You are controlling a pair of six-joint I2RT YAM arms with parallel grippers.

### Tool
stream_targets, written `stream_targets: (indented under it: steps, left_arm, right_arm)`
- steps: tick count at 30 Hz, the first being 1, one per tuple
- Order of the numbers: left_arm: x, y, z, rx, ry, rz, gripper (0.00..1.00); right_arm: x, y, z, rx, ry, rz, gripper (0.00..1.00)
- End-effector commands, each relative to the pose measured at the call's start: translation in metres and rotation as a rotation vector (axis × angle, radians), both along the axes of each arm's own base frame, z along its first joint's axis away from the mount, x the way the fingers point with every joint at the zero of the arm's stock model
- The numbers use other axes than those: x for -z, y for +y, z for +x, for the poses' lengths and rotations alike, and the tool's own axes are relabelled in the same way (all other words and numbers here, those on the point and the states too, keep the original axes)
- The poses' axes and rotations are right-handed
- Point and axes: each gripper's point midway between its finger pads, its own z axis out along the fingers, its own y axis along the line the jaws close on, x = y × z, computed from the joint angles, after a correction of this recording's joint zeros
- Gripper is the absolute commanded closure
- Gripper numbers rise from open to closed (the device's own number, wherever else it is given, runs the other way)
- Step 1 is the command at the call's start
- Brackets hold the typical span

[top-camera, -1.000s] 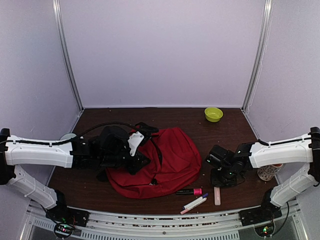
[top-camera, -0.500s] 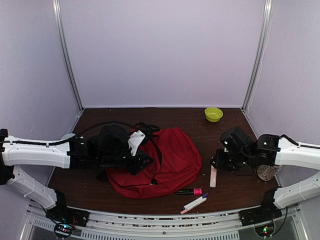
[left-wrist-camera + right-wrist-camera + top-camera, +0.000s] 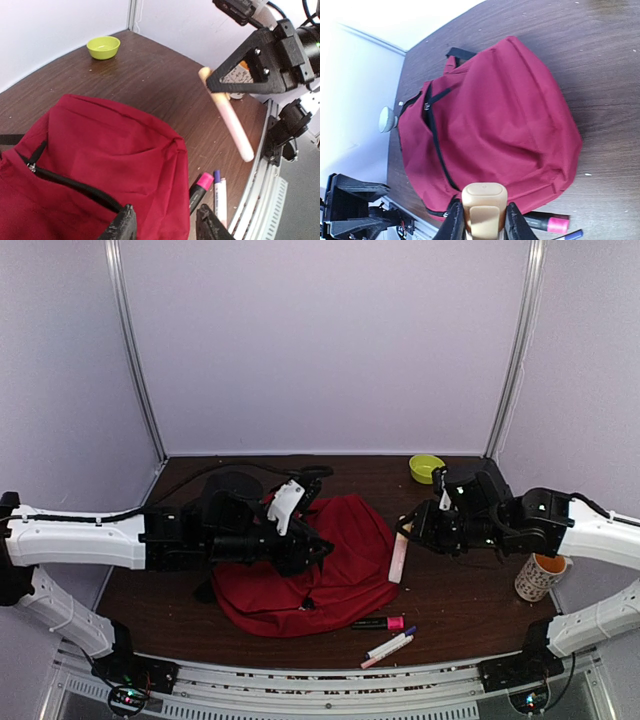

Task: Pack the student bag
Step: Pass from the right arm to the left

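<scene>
right claw (image 3: 407, 528) grips a pink stick (image 3: 398, 562) beside the student bag (image 3: 350, 545), left claw (image 3: 165, 227) parted, empty, over it; I'd aim tip-first at the zip (image 3: 75, 186)

You are not getting any legible writing here. The mug behind the right gripper (image 3: 216, 86) (orange and white) is showing only a blur.

so the student bag (image 3: 340, 560) is dark red with a black zipper (image 3: 70, 182), bowl (image 3: 426, 468) is lime green, stick (image 3: 398, 558) is pale pink, desk (image 3: 460, 600) is dark brown woodgrain
</scene>
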Motion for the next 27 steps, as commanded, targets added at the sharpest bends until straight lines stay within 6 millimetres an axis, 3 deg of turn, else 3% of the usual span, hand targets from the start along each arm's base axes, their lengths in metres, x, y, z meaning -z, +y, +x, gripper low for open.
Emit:
stream_targets:
  steps: [1,7,13,19,27]
  left_arm:
    - [-0.035,-0.038,-0.014,0.129,0.04,-0.155,0.56]
    - [-0.028,-0.07,-0.033,0.288,0.1,-0.163,0.55]
    - [-0.035,-0.095,-0.056,0.455,0.172,-0.231,0.54]
    - [-0.029,-0.106,-0.056,0.456,0.192,-0.219,0.55]
    - [-0.014,-0.104,-0.041,0.342,0.185,-0.144,0.66]
  right_arm:
    - [-0.024,0.018,0.002,-0.012,-0.046,0.059,1.0]
    - [-0.04,0.033,-0.001,-0.066,-0.076,0.063,1.0]
    - [-0.054,0.043,-0.007,-0.114,-0.126,0.07,1.0]
    - [-0.061,0.048,-0.009,-0.13,-0.146,0.077,1.0]
    - [-0.064,0.039,-0.007,-0.092,-0.157,0.068,1.0]
